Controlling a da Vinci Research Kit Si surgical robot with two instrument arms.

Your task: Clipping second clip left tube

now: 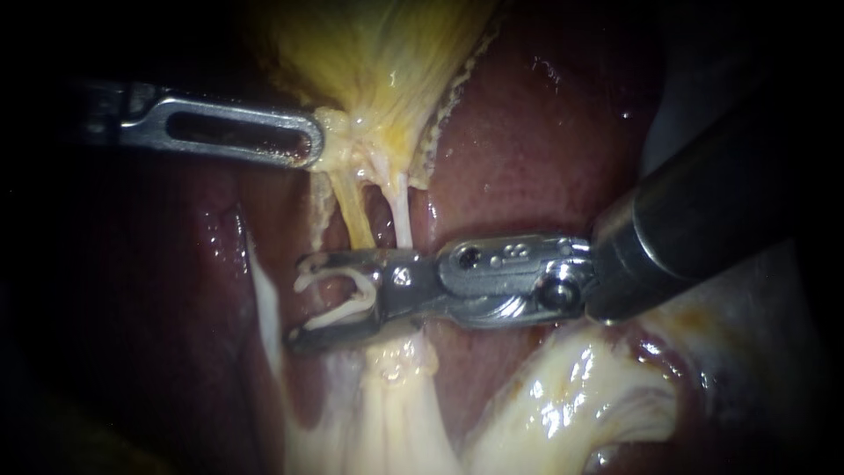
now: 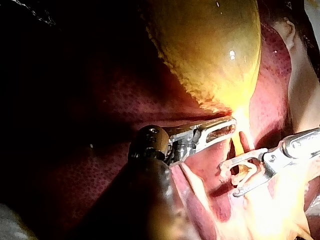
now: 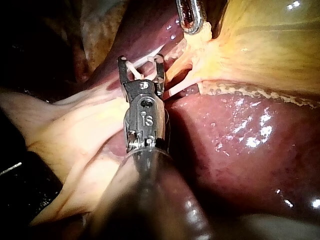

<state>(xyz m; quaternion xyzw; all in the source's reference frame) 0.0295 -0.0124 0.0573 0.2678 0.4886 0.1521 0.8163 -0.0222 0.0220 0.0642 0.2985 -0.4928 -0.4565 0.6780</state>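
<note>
— Left tube (image 1: 352, 215): where is it, and how will it take a clip?
— It is the yellowish strand running from the neck of the gallbladder (image 1: 378, 53) toward the near side, just left of the paler right tube (image 1: 400, 211), over the dark red liver (image 1: 527, 149). It passes behind the upper jaw of my right instrument (image 1: 299, 299). I cannot tell whether it lies fully inside the gap.
— And those jaws?
— Wide apart, with an open white clip (image 1: 343, 310) seated against both of them. My left instrument (image 1: 309, 145), slotted steel, is closed on the gallbladder's neck and draws the tubes taut.
— Handling?
— I judge it soft, thin, wet and slippery, almost weightless, and easy to tear. Stretched, it looks like a narrow cord; slack, it would likely slide out of the clip. It is best taken on the bare stretch between the neck and the pale glistening fat (image 1: 396, 396) nearer us, square across, with the right tube left outside.
— The clip itself?
— Smooth, stiff plastic by its look, with curved arms. The liver is glossy and would probably bruise if the tips dig in.
</note>
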